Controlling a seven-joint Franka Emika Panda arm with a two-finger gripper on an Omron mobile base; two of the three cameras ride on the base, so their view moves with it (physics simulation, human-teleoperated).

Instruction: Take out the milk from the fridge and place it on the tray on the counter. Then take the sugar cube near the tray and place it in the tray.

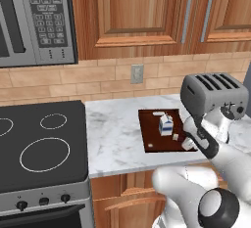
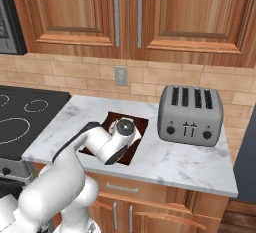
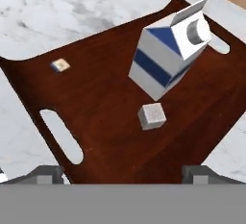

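- The desk [image 1: 112,139] is white-grey marbled stone.
- The tray [image 1: 154,141] lies flat near the desk's front edge.
- A grey four-slot toaster [image 2: 191,115] stands on the desk beside the tray, toward the desk's right end.

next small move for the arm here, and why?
Probably lift the tool straight up and clear. The milk stands upright on the tray, the sugar cube lies on the tray beside it, and the tool is open, holding nothing, so both placements look done.
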